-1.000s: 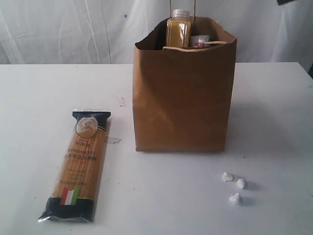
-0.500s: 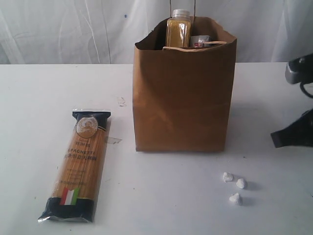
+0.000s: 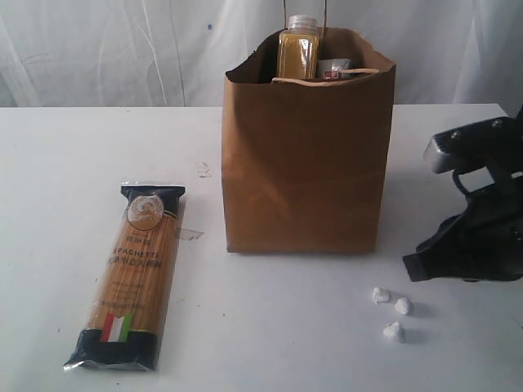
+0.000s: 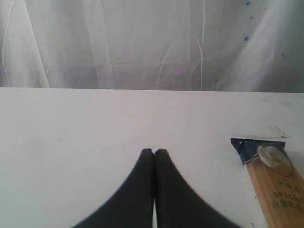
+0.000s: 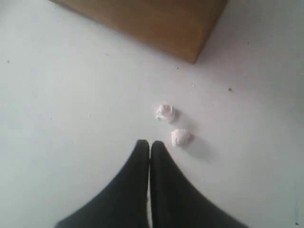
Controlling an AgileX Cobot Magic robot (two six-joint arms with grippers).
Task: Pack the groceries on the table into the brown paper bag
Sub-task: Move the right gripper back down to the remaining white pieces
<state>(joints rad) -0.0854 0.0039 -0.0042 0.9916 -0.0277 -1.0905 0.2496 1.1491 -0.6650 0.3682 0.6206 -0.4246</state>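
Your left gripper hovers over the white tabletop, jaws pressed together, empty. The long spaghetti packet with Italian flag lies flat left of the tall brown kraft paper bag, which holds the yellow-grain bottle with white cap. Your right gripper, jaws closed and empty, sits near three small white lumps.

A staged robot-lab set. White cloth backdrop hangs behind the white table; 1 black robot arm over it.
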